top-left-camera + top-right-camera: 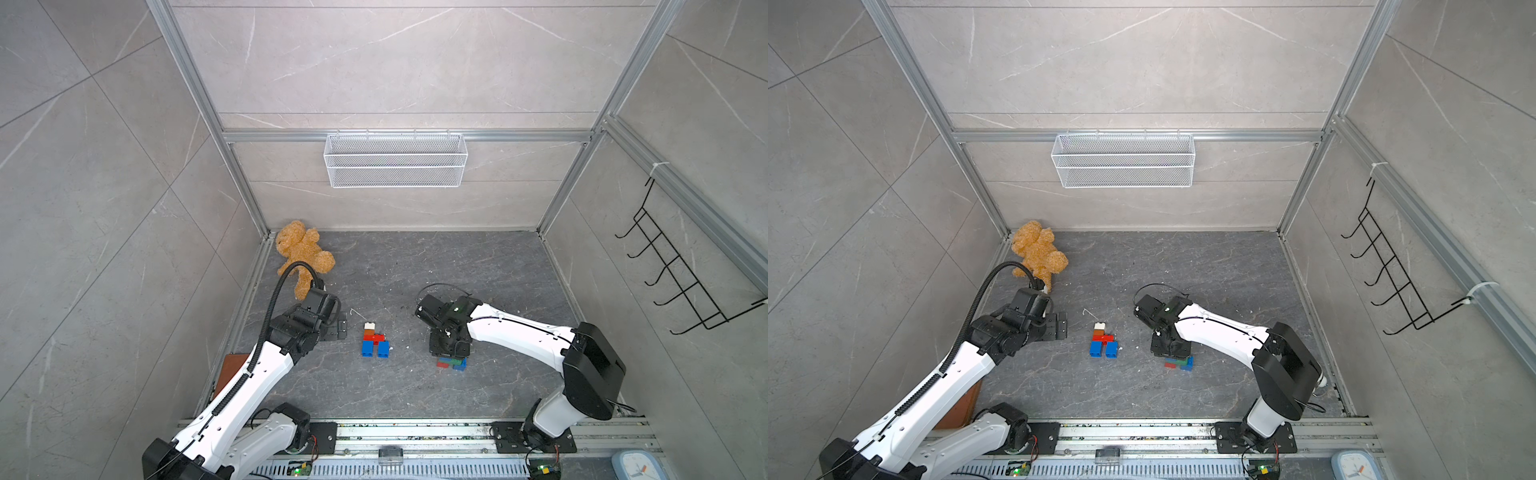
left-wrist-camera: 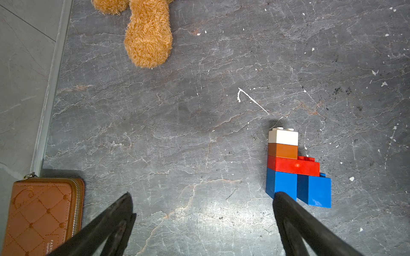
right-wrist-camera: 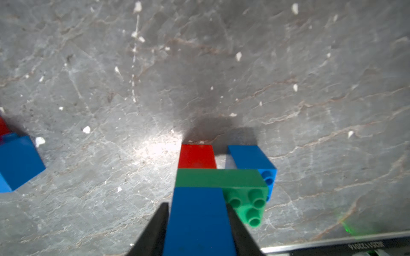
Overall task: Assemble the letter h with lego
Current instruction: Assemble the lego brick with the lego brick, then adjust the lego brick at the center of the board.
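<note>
Two lego groups lie on the dark floor. In the middle, a white brick (image 2: pixel 283 137), a brown one (image 2: pixel 282 150) and a long red one (image 2: pixel 292 166) join two blue bricks (image 2: pixel 315 190); both top views show this group (image 1: pixel 374 340) (image 1: pixel 1102 343). My left gripper (image 2: pixel 202 197) (image 1: pixel 338 328) hangs open just left of it, holding nothing. To the right, a long green brick (image 3: pixel 219 178) spans a red brick (image 3: pixel 196 156) and a blue one (image 3: pixel 248 156). My right gripper (image 3: pixel 197 205) (image 1: pixel 451 353) points down with both fingers against a blue brick (image 3: pixel 197 223) sitting on the green one.
A tan teddy bear (image 1: pixel 303 257) lies in the far left corner, behind my left arm. A brown wallet (image 2: pixel 42 212) rests against the left wall. A white wire basket (image 1: pixel 395 160) hangs on the back wall and a black hook rack (image 1: pixel 673 270) on the right wall.
</note>
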